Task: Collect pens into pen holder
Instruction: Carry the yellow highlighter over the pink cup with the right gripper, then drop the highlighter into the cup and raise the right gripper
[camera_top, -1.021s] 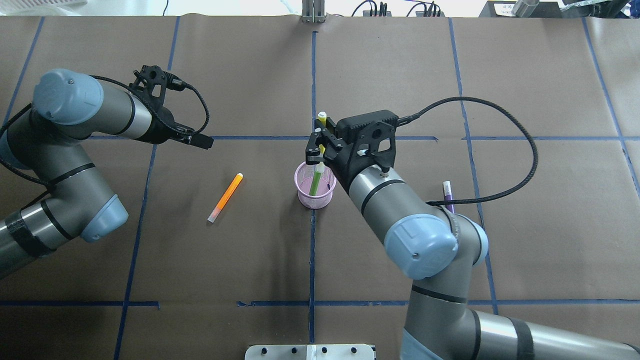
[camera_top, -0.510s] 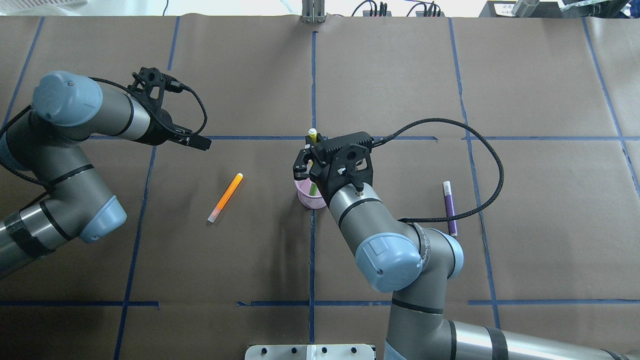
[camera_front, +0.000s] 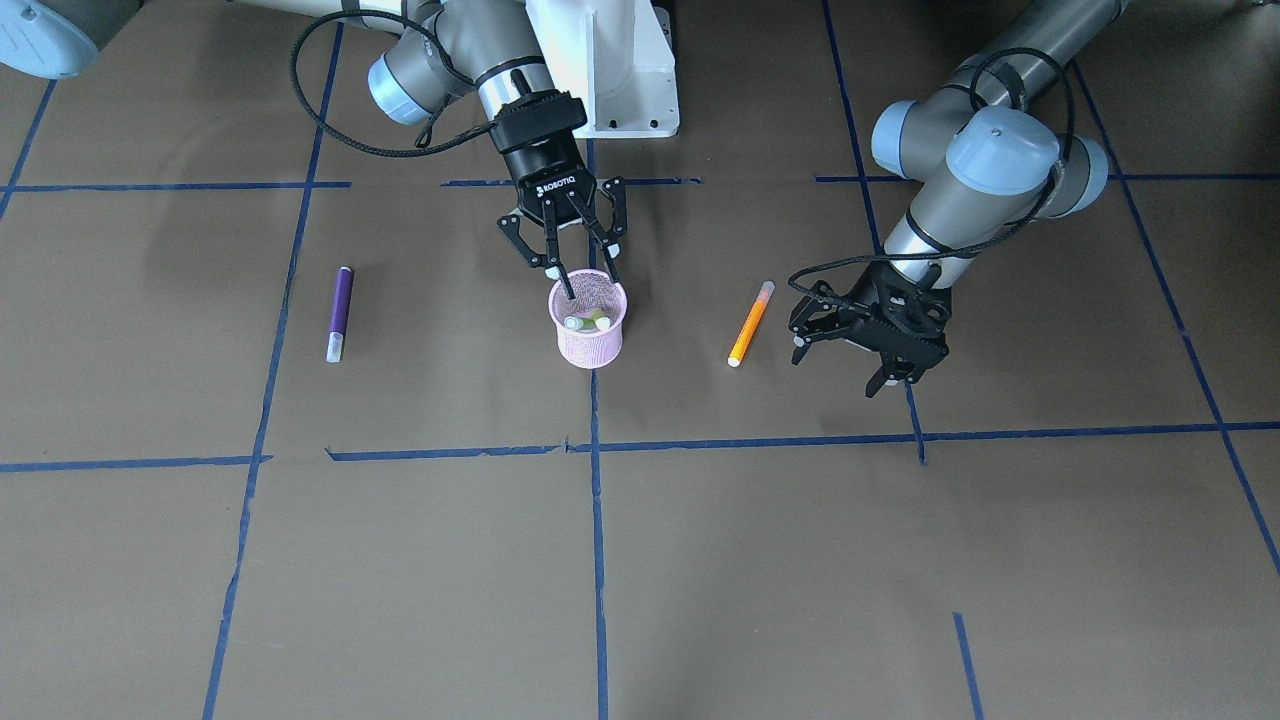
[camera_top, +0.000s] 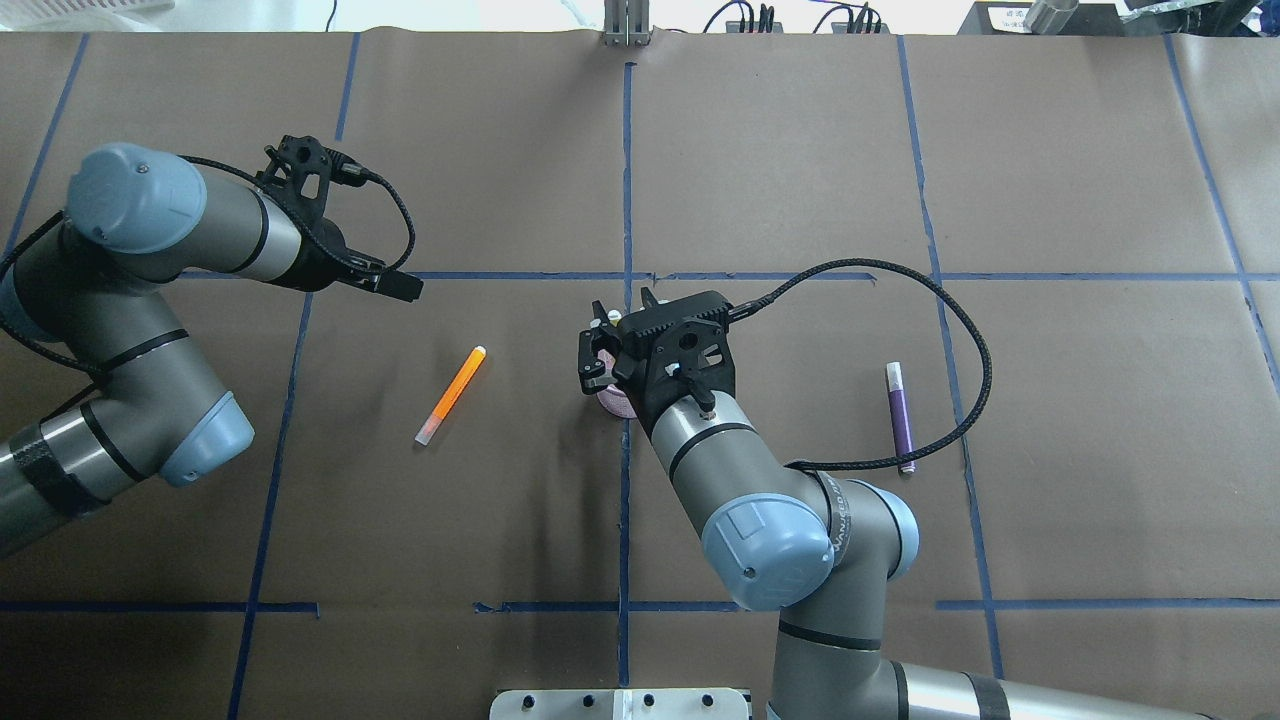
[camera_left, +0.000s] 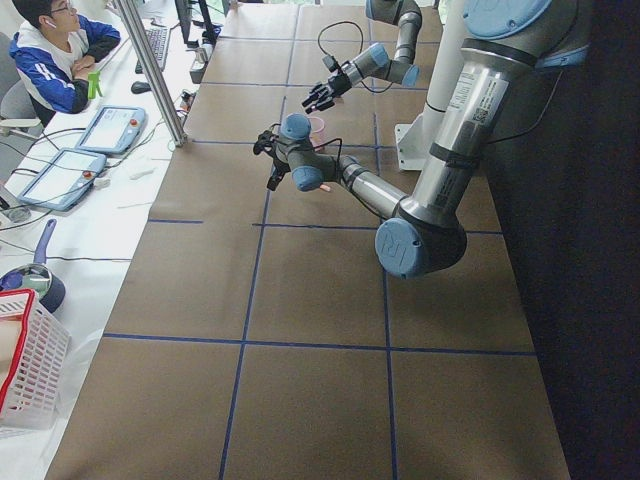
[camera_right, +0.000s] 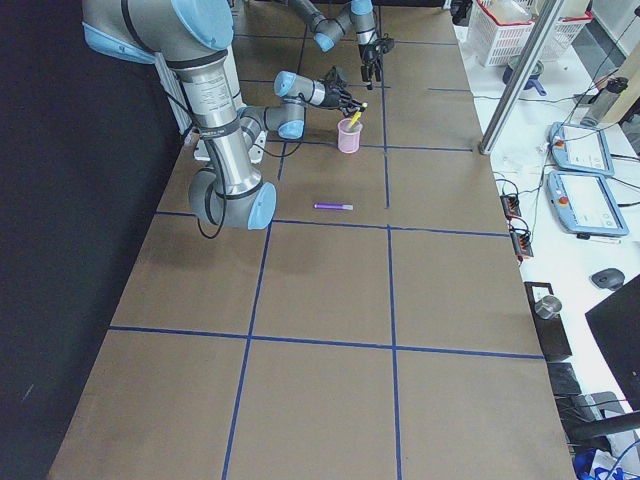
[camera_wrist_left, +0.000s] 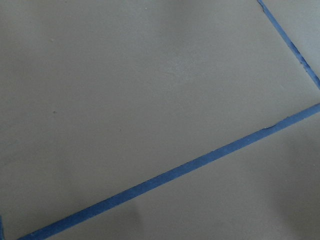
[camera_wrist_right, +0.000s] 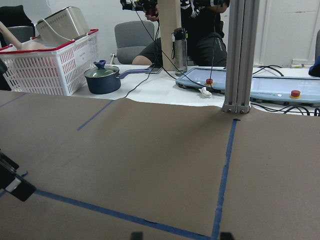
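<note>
The pink mesh pen holder (camera_front: 588, 338) stands at the table's middle. The yellow pen (camera_front: 598, 320) lies inside it, tilted against the rim, and also shows in the exterior right view (camera_right: 355, 118). My right gripper (camera_front: 590, 283) is open right above the holder, fingertips at its rim, touching no pen. In the overhead view it (camera_top: 598, 348) hides most of the holder (camera_top: 608, 401). The orange pen (camera_top: 451, 395) lies flat left of the holder. The purple pen (camera_top: 900, 415) lies flat to the right. My left gripper (camera_front: 842, 365) is open and empty, beyond the orange pen.
Blue tape lines (camera_top: 625, 170) cross the brown paper. The robot's white base (camera_front: 600, 70) stands behind the holder. A black cable (camera_top: 960, 330) loops from my right wrist close to the purple pen. A white basket (camera_wrist_right: 50, 65) and a pot (camera_wrist_right: 102, 80) stand off the table.
My right gripper came down over the holder with the yellow pen and opened; the pen now rests in the holder. The left arm has not moved.
</note>
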